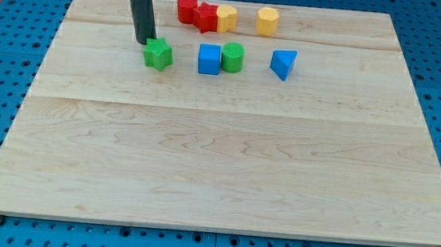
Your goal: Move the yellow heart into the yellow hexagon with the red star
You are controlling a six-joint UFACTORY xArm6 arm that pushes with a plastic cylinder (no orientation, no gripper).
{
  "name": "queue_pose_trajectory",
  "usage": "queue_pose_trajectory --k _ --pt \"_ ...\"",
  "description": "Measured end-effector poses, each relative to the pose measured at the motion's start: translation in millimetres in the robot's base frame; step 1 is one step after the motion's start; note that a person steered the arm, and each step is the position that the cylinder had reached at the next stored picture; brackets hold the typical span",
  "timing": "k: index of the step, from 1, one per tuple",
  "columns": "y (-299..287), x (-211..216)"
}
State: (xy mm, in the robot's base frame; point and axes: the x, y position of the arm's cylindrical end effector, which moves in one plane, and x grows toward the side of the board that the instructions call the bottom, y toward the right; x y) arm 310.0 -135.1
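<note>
The yellow heart (226, 18) sits near the view's top, touching the right side of the red star (206, 18). The yellow hexagon (267, 20) stands a short gap to the heart's right, apart from it. My tip (145, 42) is left of and below this group. It rests just at the upper left of a green star-shaped block (158, 54), very close to it or touching it. The dark rod rises from the tip out of the view's top.
A second red block (186, 8) touches the red star's left side. A blue cube (208, 59) and a green cylinder (233, 57) stand side by side below the group. A blue triangle (283, 63) lies to their right. The wooden board (217, 163) lies on a blue pegboard.
</note>
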Motion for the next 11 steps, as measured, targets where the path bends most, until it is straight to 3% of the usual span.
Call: queue_pose_trajectory --k 4,6,8,9,11 --pt "0 -27" --pt "-1 -62" --pt "5 -64" --pt "93 -69" --pt "167 -37"
